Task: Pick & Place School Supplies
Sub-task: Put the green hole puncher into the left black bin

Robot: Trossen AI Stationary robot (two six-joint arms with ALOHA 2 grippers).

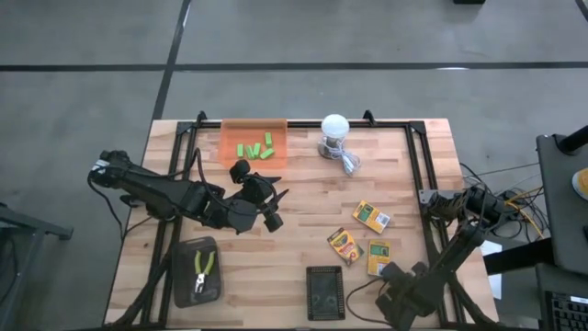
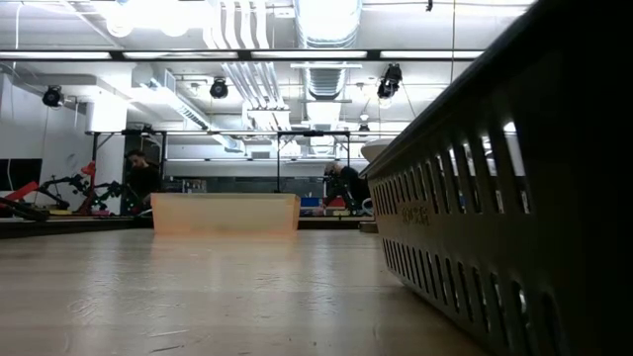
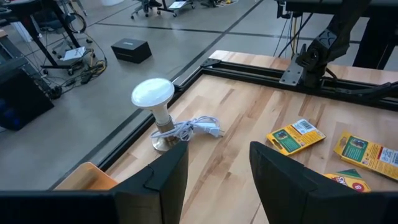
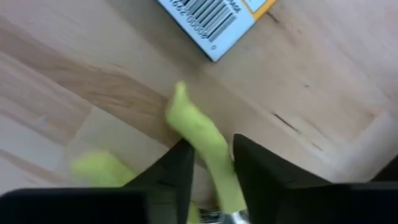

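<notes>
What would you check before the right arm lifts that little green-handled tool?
1. Right gripper on the tool: ok, its fingers are closed on one yellow-green handle.
2. Grip firm enough to lift: cannot tell.
3. Nearest crayon box clear of the grip: ok, it lies apart from the tool.
4. Left gripper out of the way: ok, open and empty, over the table's middle left.
5. Room in the black tray holding the other tool: probably ok, bare floor shows.
</notes>
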